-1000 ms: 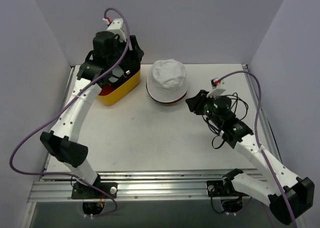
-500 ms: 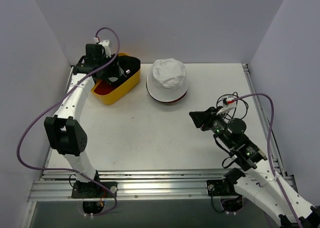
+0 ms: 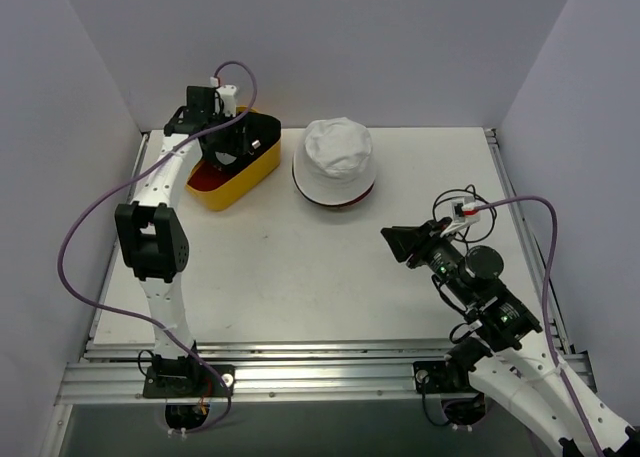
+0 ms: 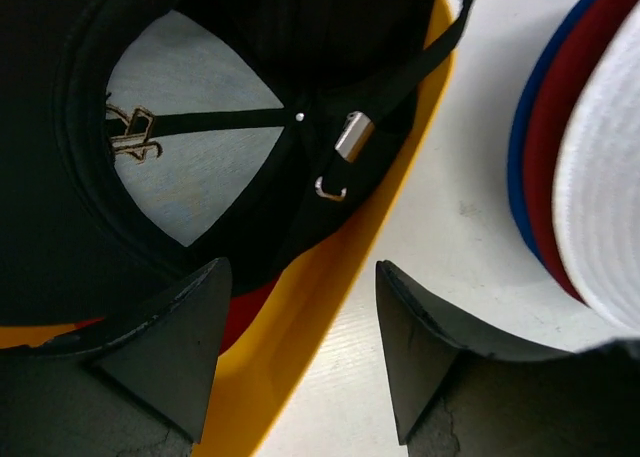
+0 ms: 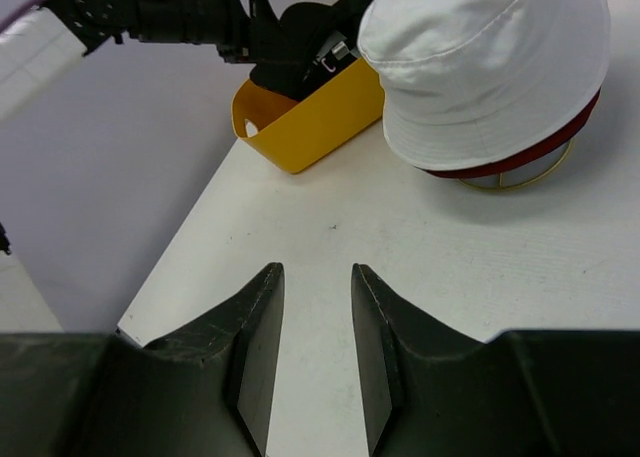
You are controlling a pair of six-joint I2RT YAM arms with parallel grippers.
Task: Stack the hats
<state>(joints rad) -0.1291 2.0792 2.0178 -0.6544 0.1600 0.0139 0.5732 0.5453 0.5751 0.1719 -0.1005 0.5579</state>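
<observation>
Sagging soft black cap (image 4: 290,37), smooth yellow basket (image 4: 300,322)

A: What is the round white cloth bucket hat (image 5: 480,57) looking like?
B: Soft woven fabric, matt, wrinkling slightly. The yellow plastic basket (image 5: 320,117) is gleaming smooth.
A: And the black fabric cap (image 4: 300,27)?
B: Matt cloth; its small metal buckle (image 4: 352,137) is shining.

Hats, five in all: three bucket hats, namely the white bucket hat (image 3: 338,157), the maroon bucket hat (image 5: 510,161) and the blue bucket hat (image 4: 520,167), and two caps, namely the black cap (image 4: 300,27) and the red cap (image 3: 200,183). Containers: one yellow basket (image 3: 240,182); wire frames in sight: one wire frame (image 5: 520,182). Robot arms: two, the left arm (image 3: 150,237) and the right arm (image 3: 480,297), on one counter (image 3: 300,267).
</observation>
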